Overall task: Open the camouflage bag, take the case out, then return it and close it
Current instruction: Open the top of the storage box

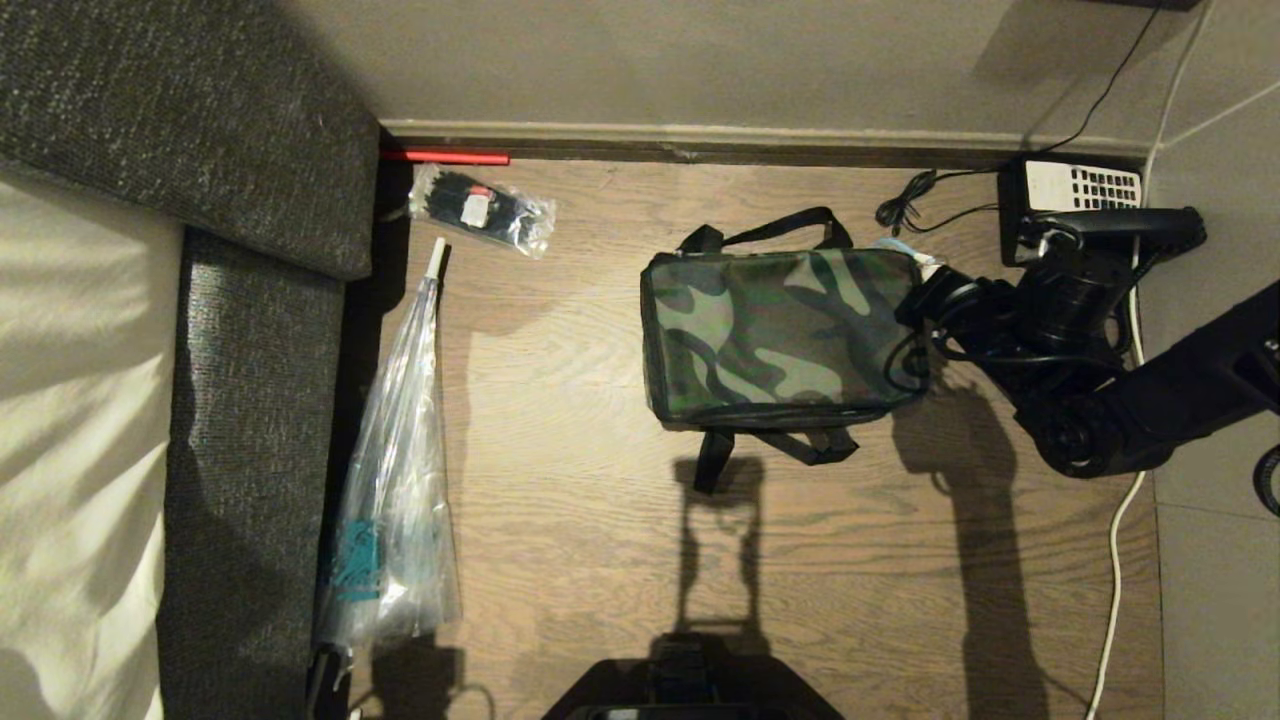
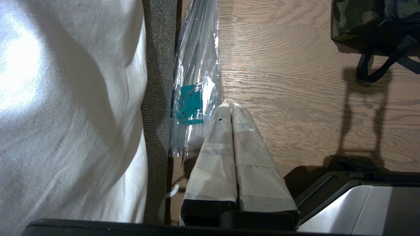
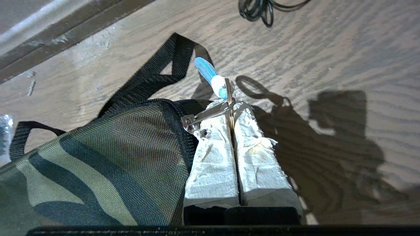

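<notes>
The camouflage bag (image 1: 780, 335) lies on the wooden floor with its zip closed and its black straps spread out at both long sides. My right gripper (image 3: 231, 108) is at the bag's right far corner (image 1: 925, 275), shut on the metal ring (image 3: 230, 95) of the zip pull (image 3: 206, 116). A blue-and-white tag (image 3: 206, 70) hangs from that ring. The bag's fabric (image 3: 98, 157) sits right beside the paper-wrapped fingers. The case is hidden. My left gripper (image 2: 231, 108) hangs parked and shut above the floor, with a corner of the bag (image 2: 361, 16) far off.
A grey sofa (image 1: 250, 400) with a white cover runs along the left. Beside it lie a long clear plastic umbrella (image 1: 400, 480), a small packet (image 1: 480, 208) and a red stick (image 1: 445, 157). A telephone (image 1: 1080, 190), a black cord (image 1: 905, 205) and a white cable (image 1: 1120, 540) are by the right wall.
</notes>
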